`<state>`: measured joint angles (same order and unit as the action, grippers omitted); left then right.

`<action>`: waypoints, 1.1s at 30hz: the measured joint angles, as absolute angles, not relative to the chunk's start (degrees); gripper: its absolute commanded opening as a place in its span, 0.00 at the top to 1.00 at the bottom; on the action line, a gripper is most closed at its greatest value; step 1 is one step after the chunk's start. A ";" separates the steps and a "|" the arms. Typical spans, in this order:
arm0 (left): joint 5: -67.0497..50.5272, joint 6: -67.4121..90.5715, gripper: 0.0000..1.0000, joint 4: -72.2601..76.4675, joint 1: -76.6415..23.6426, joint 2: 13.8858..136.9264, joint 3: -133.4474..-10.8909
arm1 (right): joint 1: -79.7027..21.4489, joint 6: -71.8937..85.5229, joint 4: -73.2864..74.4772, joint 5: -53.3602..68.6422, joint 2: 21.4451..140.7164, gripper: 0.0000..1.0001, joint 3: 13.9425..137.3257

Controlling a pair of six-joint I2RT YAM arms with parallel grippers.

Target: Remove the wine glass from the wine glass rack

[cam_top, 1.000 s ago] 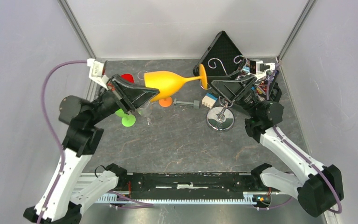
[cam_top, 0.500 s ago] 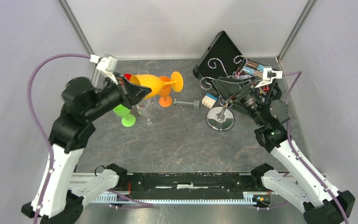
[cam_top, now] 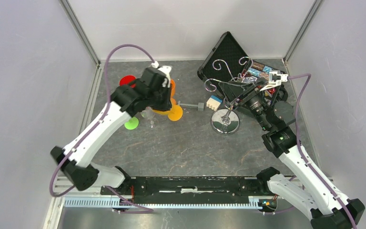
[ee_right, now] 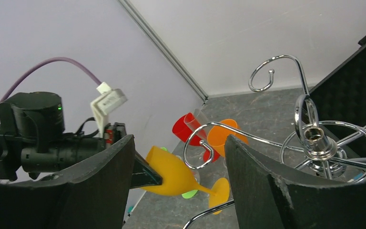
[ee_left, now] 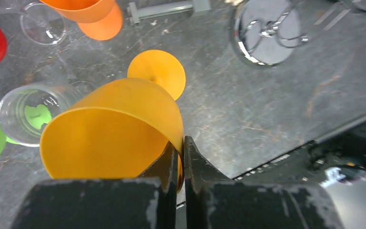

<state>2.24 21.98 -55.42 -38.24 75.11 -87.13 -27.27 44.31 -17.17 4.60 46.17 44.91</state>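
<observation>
left pincer (ee_left: 182,145) clamped on wine glass (ee_left: 109,129) rim; glass off wine glass rack (cam_top: 225,121), just left of centre of frame. right pincer (ee_right: 178,143) spread wide, empty. next: set glass on table (cam_top: 186,148), release.

Clutter on the grey table (cam_top: 181,148)
Black case (cam_top: 226,52) at one o'clock; red glass (cam_top: 126,80) at ten, green glass (cam_top: 131,123) at nine; grey bar (cam_top: 190,105) near centre.
</observation>
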 measured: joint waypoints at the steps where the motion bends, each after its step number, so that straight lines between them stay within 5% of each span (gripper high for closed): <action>1: 4.16 21.87 0.98 -56.14 -39.22 77.28 -87.94 | -27.27 44.16 -16.75 4.36 46.17 0.26 44.91; 22: 16.53 20.99 0.97 -59.53 -43.53 100.40 -94.00 | -27.27 42.06 -12.23 1.21 44.88 0.26 45.84; 33: 16.99 20.99 0.82 -58.39 -43.53 100.44 -91.15 | -27.27 42.09 -11.90 1.21 44.86 0.26 45.84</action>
<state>16.99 20.99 -58.39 -43.53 100.44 -91.15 -27.27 42.09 -11.90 1.21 44.86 45.84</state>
